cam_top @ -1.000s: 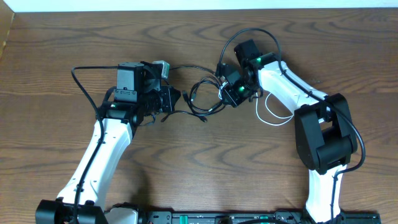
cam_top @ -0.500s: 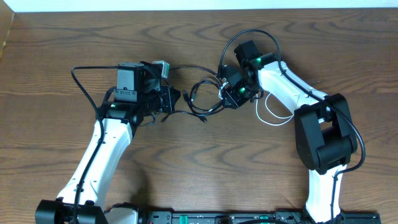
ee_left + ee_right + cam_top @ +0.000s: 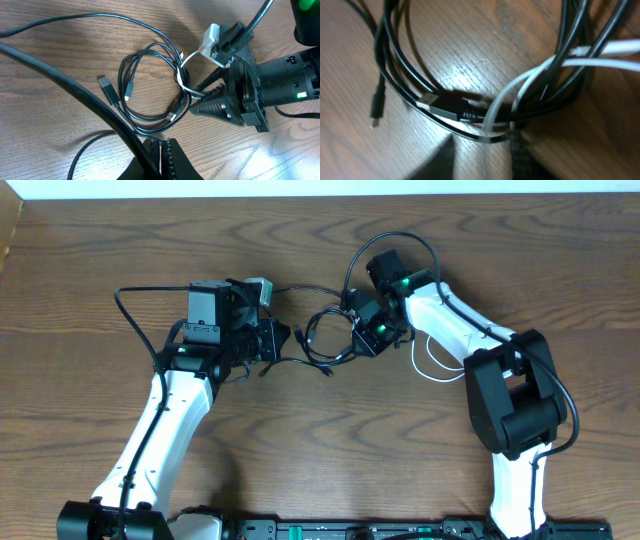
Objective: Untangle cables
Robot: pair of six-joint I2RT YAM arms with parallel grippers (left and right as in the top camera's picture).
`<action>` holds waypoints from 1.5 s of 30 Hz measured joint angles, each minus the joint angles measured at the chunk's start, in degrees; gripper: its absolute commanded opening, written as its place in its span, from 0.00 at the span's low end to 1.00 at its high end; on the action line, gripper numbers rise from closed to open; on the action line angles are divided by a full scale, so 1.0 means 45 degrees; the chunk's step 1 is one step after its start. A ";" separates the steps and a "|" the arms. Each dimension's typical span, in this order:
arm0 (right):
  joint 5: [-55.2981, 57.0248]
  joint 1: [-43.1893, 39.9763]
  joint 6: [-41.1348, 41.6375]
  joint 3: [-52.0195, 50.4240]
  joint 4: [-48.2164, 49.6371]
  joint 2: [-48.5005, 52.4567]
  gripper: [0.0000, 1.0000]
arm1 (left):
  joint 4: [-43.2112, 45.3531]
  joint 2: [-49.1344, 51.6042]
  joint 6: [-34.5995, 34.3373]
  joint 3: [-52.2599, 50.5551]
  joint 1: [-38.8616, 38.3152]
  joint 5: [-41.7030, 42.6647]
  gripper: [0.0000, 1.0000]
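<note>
1. Frankly, markings on the arms were too small to read; green lights (image 3: 300,95) showed on the right arm.
2. The cables (image 3: 325,340) sat mid-table as a loose black coil between the two grippers. A white cord (image 3: 181,75) threaded through the coil's right side.
3. A black plug (image 3: 106,89) lay free on the wood, just left of the coil in the left wrist view.
4. Left gripper (image 3: 160,142): fingers together, raised well above the table, left of the coil. Couldn't tell whether a strand was pinched.
5. Right gripper (image 3: 482,160): fingers apart, at the spot where the white cord crossed the black strands. Contact was unclear because the view was blurred.
6. Room: bare table (image 3: 330,450) lay in front of the coil, between the arms. The far edge (image 3: 320,197) was well apart from the coil.
</note>
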 measured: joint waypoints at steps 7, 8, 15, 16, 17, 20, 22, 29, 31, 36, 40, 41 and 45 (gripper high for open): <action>0.0019 -0.0015 0.0661 -0.0005 0.0102 0.0019 0.01 | -0.0005 0.0000 0.0000 0.0000 0.0000 0.0000 0.08; 0.0024 -0.0024 0.0763 -0.0005 0.0102 0.0019 0.01 | -0.0005 0.0000 0.0000 0.0000 0.0000 0.0000 0.08; 0.1078 -0.0068 0.2113 -0.0005 -0.0301 -0.0801 0.01 | -0.0005 0.0000 0.0000 0.0000 0.0000 0.0000 0.08; 0.1365 -0.0073 0.2215 -0.0005 -0.0398 -0.1239 0.01 | -0.0005 0.0000 0.0000 0.0000 0.0000 0.0000 0.08; 0.1656 -0.0073 0.2307 -0.0005 -0.0471 -0.1729 0.01 | -0.0005 0.0000 0.0000 0.0000 0.0000 0.0000 0.08; 0.2365 -0.0097 0.2531 0.0000 -0.0544 -0.3526 0.01 | -0.0010 0.0000 0.0000 0.0000 0.0000 -0.0005 0.08; 0.2866 -0.0117 0.2754 0.0024 -0.0559 -0.4891 0.01 | -0.0019 0.0000 0.0000 0.0000 0.0000 -0.0005 0.08; 0.4478 -0.0544 0.3711 0.0209 -0.0563 -0.7907 0.01 | -0.0403 0.0000 0.0165 0.0000 0.0000 -0.0005 0.08; 0.4624 -0.0758 0.3963 0.0209 -0.0578 -0.8121 0.01 | -0.0510 0.0000 0.0248 0.0000 0.0000 -0.0005 0.08; 0.4493 -0.0981 0.4289 0.0209 -0.0831 -0.8029 0.01 | -0.0627 0.0000 0.0345 0.0000 0.0000 -0.0005 0.08; 0.4770 -0.0981 0.4507 0.0204 -0.1603 -0.7796 0.03 | -0.0631 0.0000 0.0447 0.0000 0.0000 -0.0005 0.08; 0.4945 -0.0981 0.4619 0.0199 -0.1933 -0.7689 0.07 | -0.0631 0.0000 0.0481 0.0000 0.0000 -0.0005 0.08; 0.5746 -0.0996 0.5425 0.0194 -0.3065 -0.7057 0.22 | -0.0622 0.0000 0.0568 0.0000 0.0000 -0.0005 0.08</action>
